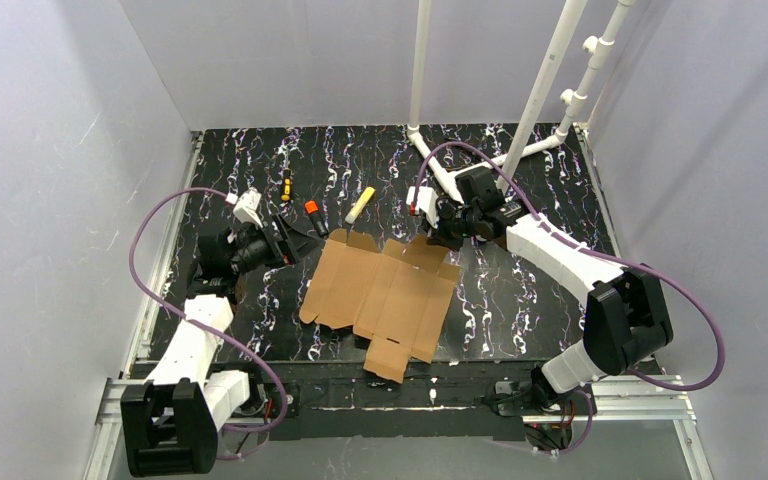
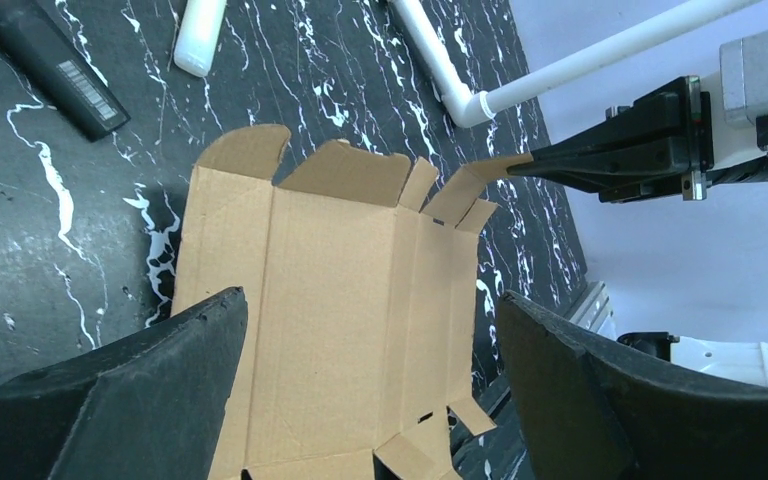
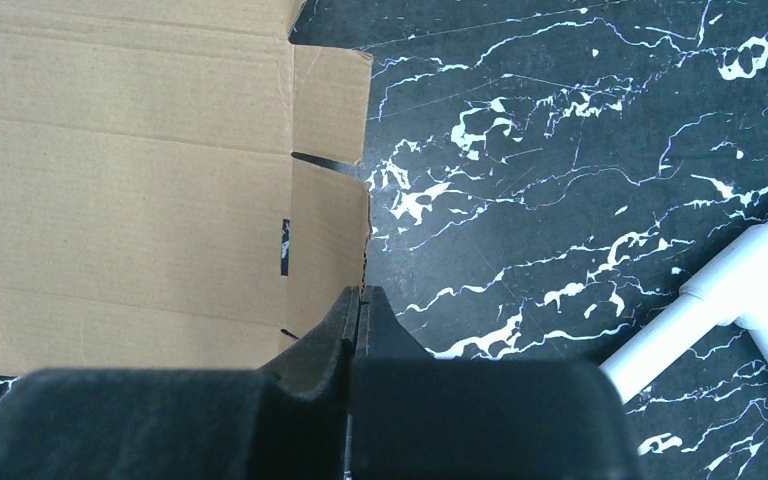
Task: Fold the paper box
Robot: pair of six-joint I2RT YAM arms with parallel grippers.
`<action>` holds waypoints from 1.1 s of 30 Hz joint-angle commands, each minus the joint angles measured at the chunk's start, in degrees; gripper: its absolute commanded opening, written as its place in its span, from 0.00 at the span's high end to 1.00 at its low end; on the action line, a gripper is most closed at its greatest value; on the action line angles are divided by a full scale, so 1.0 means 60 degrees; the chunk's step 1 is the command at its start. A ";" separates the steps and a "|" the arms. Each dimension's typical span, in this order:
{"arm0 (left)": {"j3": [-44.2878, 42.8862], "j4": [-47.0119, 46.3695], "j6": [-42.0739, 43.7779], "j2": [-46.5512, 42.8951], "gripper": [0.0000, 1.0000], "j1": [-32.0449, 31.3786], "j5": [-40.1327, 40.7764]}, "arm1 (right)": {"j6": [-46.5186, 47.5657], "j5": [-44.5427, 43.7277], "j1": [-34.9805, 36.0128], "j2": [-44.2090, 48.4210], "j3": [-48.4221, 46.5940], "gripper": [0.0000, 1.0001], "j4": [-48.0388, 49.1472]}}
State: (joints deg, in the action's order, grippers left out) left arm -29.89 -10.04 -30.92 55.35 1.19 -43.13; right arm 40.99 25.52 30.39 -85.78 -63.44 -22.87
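Box (image 1: 380,295) lies flat and unfolded mid-table, between my two arms. Right gripper (image 3: 360,295) is pinched tight on a tab at the sheet's far-right corner, and the tab is raised off the table. Left gripper (image 2: 370,300) is spread wide over the sheet's left side and holds nothing.

I read this as the first fold. Next I'd have the left pin its side down while the right swings the tab over along the crease.

Black marker (image 2: 55,65) has a striped label, too small to read. I see no print on the cardboard.

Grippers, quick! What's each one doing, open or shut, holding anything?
Left gripper: jaws open, holding nothing.
Right gripper: jaws shut on a flap of the paper box.
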 commanded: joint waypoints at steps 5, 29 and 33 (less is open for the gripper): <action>-0.0967 -0.0584 0.0449 0.1264 0.06 0.1203 -0.2455 | 0.0157 0.0427 -0.0006 0.0158 -0.0226 0.99 0.0033; -0.1591 -0.0977 0.1711 0.4587 0.02 0.1236 -0.3029 | -0.0060 0.0884 0.0007 0.0553 -0.0420 0.99 0.0265; -0.1568 -0.0973 0.1903 0.4690 0.02 0.1249 -0.3223 | -0.0057 0.0943 0.0003 0.0565 -0.0675 0.99 0.0193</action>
State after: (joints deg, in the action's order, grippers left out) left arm -38.41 -15.42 -21.96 83.50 8.29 -60.55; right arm 40.77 29.21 30.39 -84.58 -63.61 -22.70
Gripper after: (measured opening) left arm 0.983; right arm 0.031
